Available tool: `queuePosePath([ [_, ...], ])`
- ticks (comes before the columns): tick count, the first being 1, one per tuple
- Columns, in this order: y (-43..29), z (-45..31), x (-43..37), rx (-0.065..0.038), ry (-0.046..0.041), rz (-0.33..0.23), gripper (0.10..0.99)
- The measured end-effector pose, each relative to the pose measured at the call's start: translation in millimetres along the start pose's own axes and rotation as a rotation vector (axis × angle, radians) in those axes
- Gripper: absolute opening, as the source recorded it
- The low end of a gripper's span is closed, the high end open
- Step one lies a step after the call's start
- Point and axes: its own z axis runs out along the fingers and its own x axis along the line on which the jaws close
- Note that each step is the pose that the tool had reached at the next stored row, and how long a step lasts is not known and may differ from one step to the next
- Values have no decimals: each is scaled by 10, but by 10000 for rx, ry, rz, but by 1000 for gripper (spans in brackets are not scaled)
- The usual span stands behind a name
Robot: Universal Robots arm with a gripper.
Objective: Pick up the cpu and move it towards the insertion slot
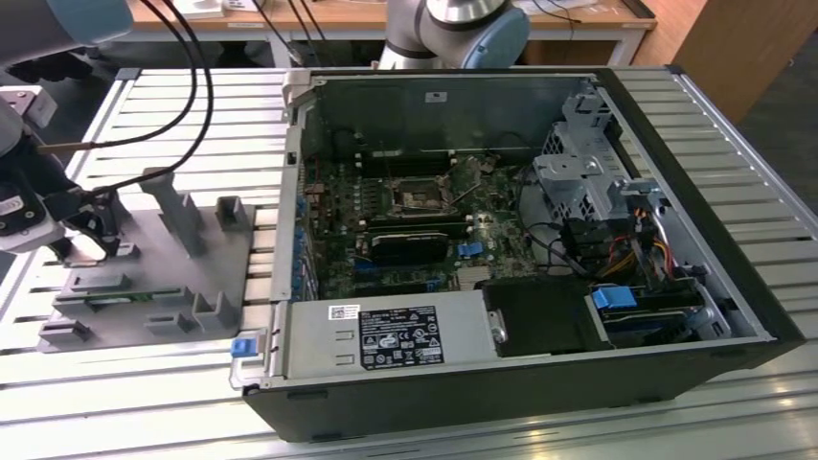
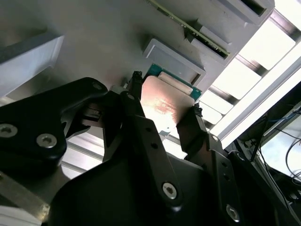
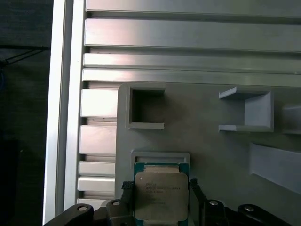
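Surface: a slatted aluminium surface (image 1: 167,105) is carrying an open computer case (image 1: 715,240) and, on the exterior view's left, a grey fixture plate (image 1: 172,283) with upright posts and pockets.

Room: wooden desk tops (image 1: 383,14) and a wooden panel (image 1: 754,48) are showing behind the surface. The base of another arm (image 1: 454,24) is standing at the far edge, and black cables (image 1: 192,86) are trailing across the slats.

Chip: the cpu (image 3: 161,195) is lying flat with its silvery face turned up toward the wrist cameras and a green edge showing around it. It is square, so no long axis is standing out. Its sides are running parallel to the framed recess (image 3: 161,157) just beside it on the plate. Whether it is resting on the plate or raised off it cannot be told.

Tool: the tool (image 1: 90,225) is hanging low over the plate's corner at the exterior view's left. In both wrist views its black fingers (image 3: 128,195) (image 2: 188,125) are pressing against two opposite sides of the chip, set only as wide as the chip and gripping it.

Socket: the insertion slot (image 1: 416,197) is sitting on the board inside the case, well apart from the tool, toward the exterior view's right.
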Motion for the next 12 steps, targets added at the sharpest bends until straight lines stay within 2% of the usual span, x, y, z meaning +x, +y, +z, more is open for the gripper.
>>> queuePosePath([
  [12, 4, -74, -1, -2, -5, 0, 545],
])
